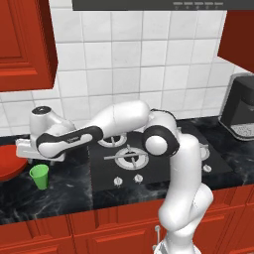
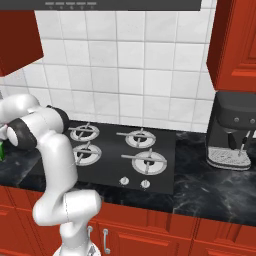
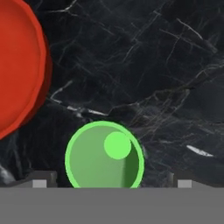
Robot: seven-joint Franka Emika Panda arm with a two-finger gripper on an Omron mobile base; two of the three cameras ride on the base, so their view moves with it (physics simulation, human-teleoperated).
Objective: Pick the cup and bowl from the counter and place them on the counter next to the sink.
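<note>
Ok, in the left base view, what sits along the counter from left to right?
Glossy red bowl → small bright green cup → black gas stovetop → dark coffee machine, all on the black marble counter.

No legible text, label, brand, number or sign is found in any view. Small pale marks are seen along the front edge of the range hood (image 1: 198,5), but they are too small to be read. The stovetop (image 2: 125,150) knobs carry no readable markings. The front of the coffee machine (image 2: 232,131) is bare of lettering. The cup (image 3: 104,155), the bowl (image 3: 17,65) and the counter (image 3: 153,65) are unmarked, and nothing is printed on the red cabinets (image 1: 22,42).
</note>
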